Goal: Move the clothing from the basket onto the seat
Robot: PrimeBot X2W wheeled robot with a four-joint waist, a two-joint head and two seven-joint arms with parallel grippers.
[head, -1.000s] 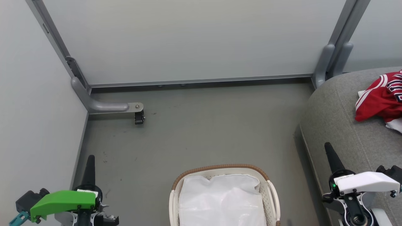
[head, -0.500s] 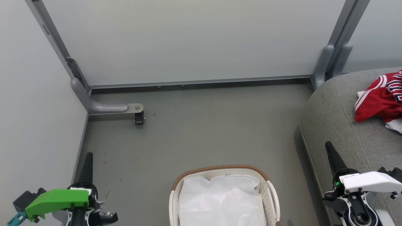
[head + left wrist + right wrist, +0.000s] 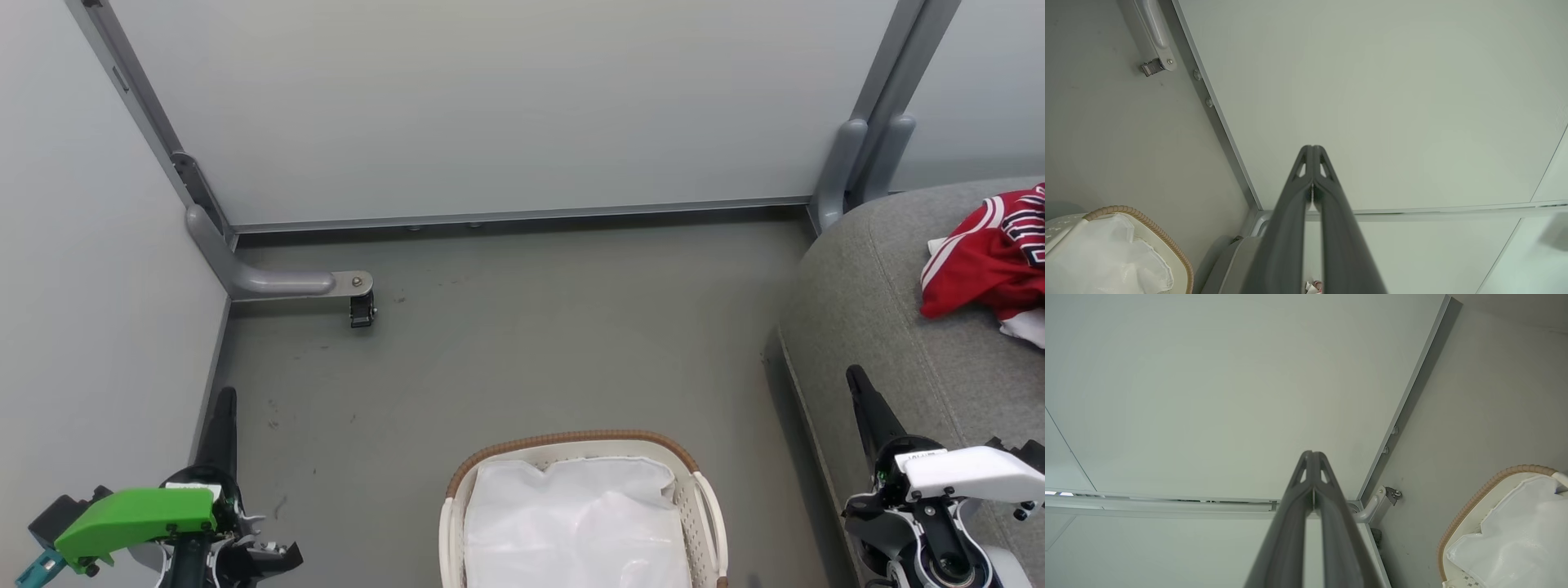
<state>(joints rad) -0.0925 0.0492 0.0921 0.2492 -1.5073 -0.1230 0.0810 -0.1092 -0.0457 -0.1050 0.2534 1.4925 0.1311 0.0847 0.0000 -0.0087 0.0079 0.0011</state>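
Head view: left gripper [image 3: 227, 395], right gripper [image 3: 855, 373] bases barely moved.

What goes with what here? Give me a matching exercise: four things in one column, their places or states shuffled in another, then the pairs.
Things:
1. clothing
2. basket
3. white sheet
4. left gripper

Places or states:
A. standing on the floor
B. shut, holding nothing
C. lying on the grey seat
D. lining the inside of the basket

Pairs: 1-C, 2-A, 3-D, 4-B
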